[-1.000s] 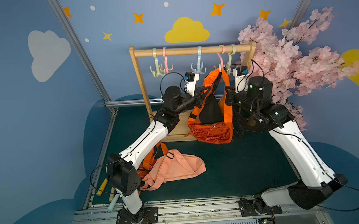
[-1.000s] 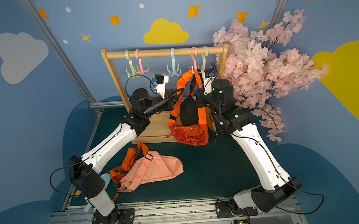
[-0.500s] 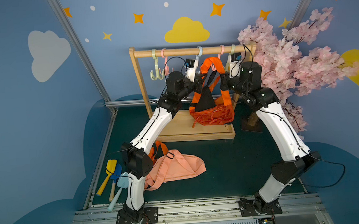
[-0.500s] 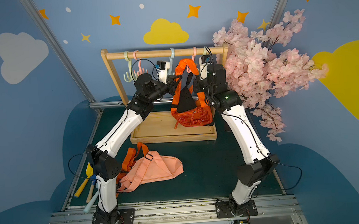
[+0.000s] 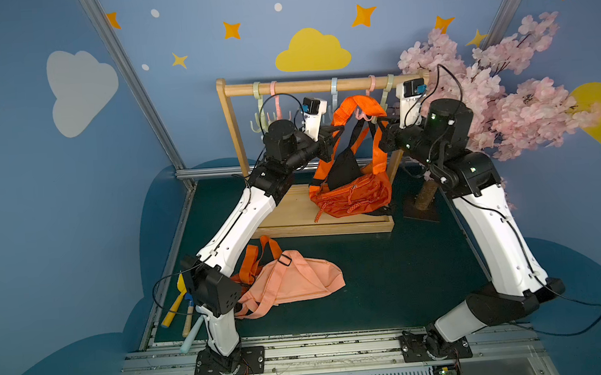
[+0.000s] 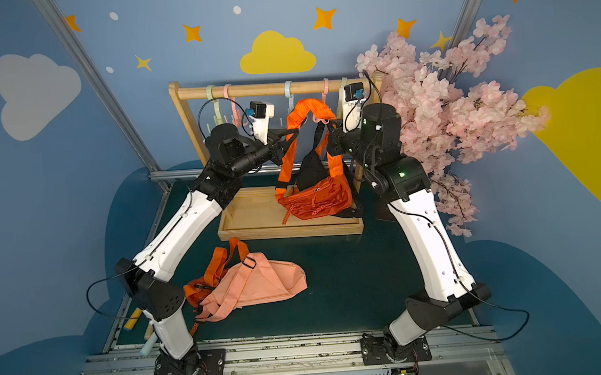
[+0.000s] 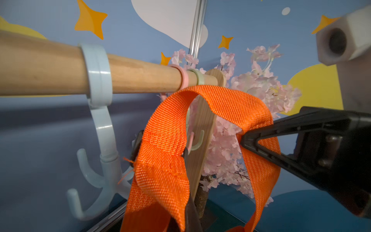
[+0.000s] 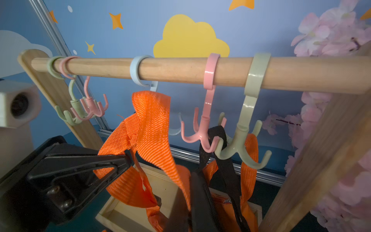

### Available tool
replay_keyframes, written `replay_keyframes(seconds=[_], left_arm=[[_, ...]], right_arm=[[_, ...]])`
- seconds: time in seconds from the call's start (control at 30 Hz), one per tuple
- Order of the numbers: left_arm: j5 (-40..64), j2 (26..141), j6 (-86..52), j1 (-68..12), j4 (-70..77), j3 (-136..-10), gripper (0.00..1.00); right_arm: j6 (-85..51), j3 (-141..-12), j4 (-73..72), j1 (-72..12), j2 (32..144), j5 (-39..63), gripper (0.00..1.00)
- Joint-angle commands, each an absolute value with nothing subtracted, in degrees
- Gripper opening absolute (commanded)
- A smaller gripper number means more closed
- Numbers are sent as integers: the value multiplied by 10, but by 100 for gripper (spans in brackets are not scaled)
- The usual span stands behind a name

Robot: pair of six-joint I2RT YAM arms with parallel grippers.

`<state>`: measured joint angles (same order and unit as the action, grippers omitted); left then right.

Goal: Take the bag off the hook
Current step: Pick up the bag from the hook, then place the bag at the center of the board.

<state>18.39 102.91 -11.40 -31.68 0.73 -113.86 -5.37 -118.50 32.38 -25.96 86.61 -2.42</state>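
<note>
Both top views: left claw (image 5: pixel 339 130) and right claw (image 5: pixel 381 124) each clamped on orange strap (image 5: pixel 356 105); bag (image 5: pixel 357 193) hangs beneath rail (image 5: pixel 306 85).

Bright, even light, soft shadows; wrist views stretch at their edges, where pink artificial blossom (image 8: pixel 345 190) and a white boxy camera housing (image 7: pixel 345 38) blur
</note>
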Motion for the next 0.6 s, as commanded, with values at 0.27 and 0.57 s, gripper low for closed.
replay_keyframes(seconds=[0.27,0.57], left_arm=[[265,884,-84,-373,15,-988,4],[232,785,-142,-460,10,-792,9]], right_arm=[[-56,-1044,405,-278,713,31,0],[-115,-878,563,-280,587,5,0]])
